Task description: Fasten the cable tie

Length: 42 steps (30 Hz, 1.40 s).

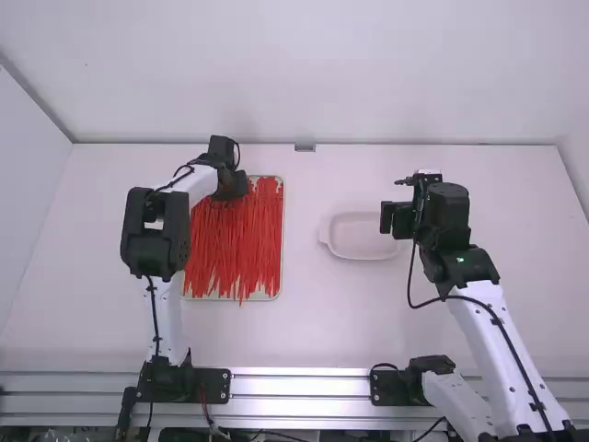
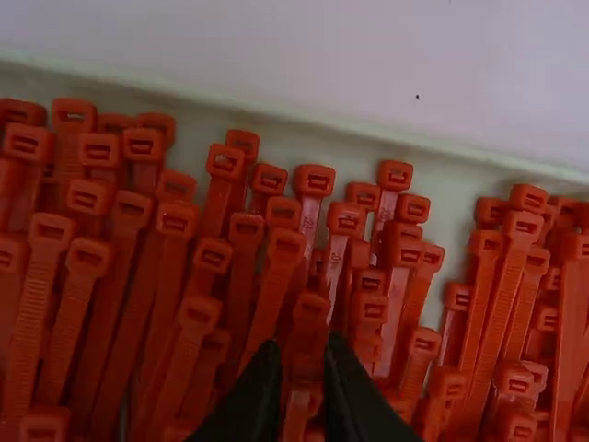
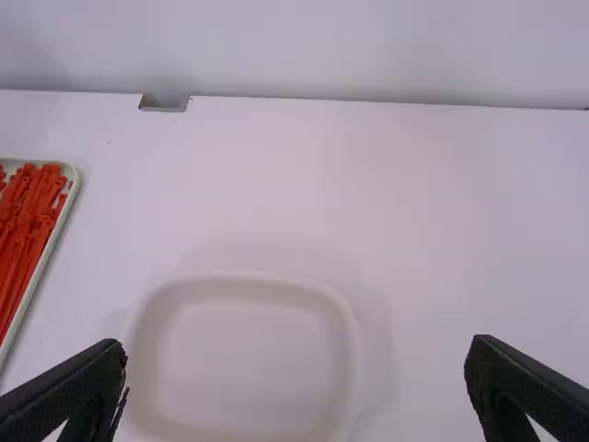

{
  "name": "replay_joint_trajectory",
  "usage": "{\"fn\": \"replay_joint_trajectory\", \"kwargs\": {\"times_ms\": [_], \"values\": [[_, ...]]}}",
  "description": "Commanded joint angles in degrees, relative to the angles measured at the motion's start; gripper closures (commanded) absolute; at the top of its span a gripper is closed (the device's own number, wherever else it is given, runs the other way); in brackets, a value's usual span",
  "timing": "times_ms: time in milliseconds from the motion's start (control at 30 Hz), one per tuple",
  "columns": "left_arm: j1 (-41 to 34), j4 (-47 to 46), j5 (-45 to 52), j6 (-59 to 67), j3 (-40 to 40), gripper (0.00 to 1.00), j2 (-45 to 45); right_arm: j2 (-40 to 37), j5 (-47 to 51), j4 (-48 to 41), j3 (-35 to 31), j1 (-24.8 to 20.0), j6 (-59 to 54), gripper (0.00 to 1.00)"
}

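The cable ties (image 1: 235, 241) lie in a big heap on a flat pale tray (image 1: 269, 296), left of the middle of the high view. They are bright orange-red, long and thin, with little ridges along them. Each has a small square head with a hole in it. Their long way runs up and down the picture, nearly side by side. The heads (image 2: 314, 180) sit at the top end, close to the tray's pale rim (image 2: 386, 147), and the thin tails point down toward the arms' bases. The left gripper (image 1: 230, 187) is at that top end, down among the heads. Its two black fingers (image 2: 262, 391) are almost together, and they have one tie (image 2: 304, 405) between them, not yet pinched. To the right of the tray, a little apart from it, sits a white dish (image 1: 366, 253) with small handles. The right gripper (image 1: 403, 218) hangs at the dish's right end. Its fingers (image 3: 78, 382) are spread very wide - they hold nothing, and the dish's rim (image 3: 354, 318) shows between them.
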Motion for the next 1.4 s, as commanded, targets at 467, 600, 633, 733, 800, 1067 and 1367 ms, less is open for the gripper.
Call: {"fn": "replay_joint_trajectory", "kwargs": {"times_ms": [467, 600, 633, 733, 800, 1067, 1367], "values": [[0.66, -0.17, -0.37, -0.81, -0.48, 0.91, 0.76, 0.09, 0.07, 0.04, 1.86, 0.39, 0.02, 0.02], [0.46, -0.37, -0.42, -1.18, -0.48, 0.92, 0.76, 0.09, 0.07, -0.11, 1.86, 0.57, 0.04, 0.02], [0.46, -0.37, -0.39, -1.2, -0.48, 0.92, 0.76, 0.09, 0.04, -0.11, 1.86, 0.48, 0.07, 0.02], [0.79, -0.22, -0.37, -1.22, -0.48, 0.94, 0.76, 0.09, 0.04, -0.11, 1.86, 0.57, 0.07, 0.02], [0.5, -0.15, -0.46, -1.2, -0.48, 0.94, 0.76, 0.09, 0.09, -0.09, 1.86, 0.46, 0.04, 0.02], [1.05, -0.15, -0.39, -1.42, -0.48, 0.96, 0.76, 0.09, 0.07, -0.07, 1.86, 0.42, 0.04, 0.02], [0.76, -0.13, -0.42, -1.44, -0.48, 0.98, 0.76, 0.09, 0.07, -0.07, 1.86, 0.42, 0.09, 0.02]]}}
